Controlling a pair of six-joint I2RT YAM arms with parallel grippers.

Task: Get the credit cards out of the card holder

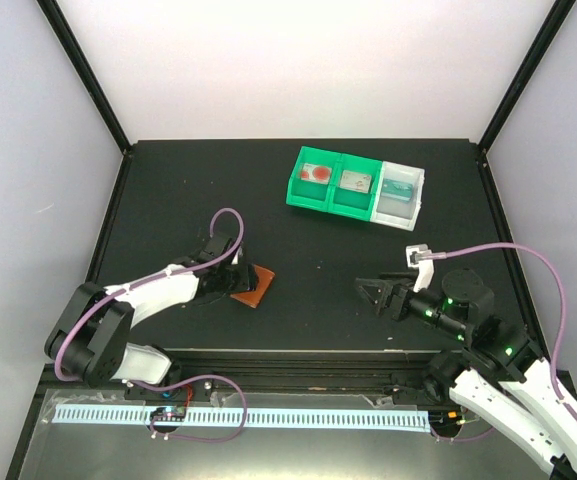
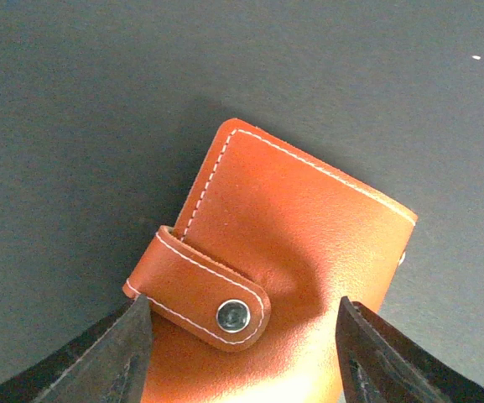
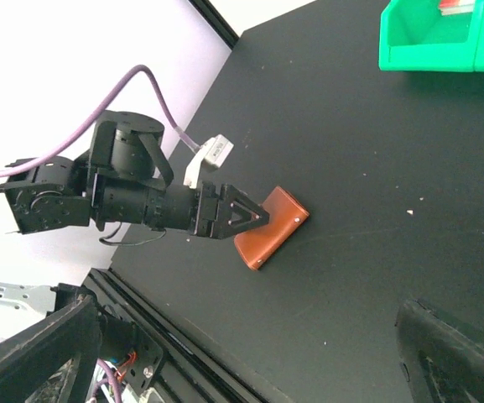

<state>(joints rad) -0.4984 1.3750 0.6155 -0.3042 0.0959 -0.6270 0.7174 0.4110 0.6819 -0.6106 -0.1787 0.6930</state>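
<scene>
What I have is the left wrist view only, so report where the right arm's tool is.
Observer: The right tool hangs open over the black table, to the right of the reddish-brown leather card holder and apart from it.
Operator: Now list what else stands on that table.
Observer: Two green plastic bins and a white plastic bin stand in a row at the far side, right of centre.
Operator: Describe the holder from above.
Observer: The left tool hides only its left part there; its right side and lower part show.
</scene>
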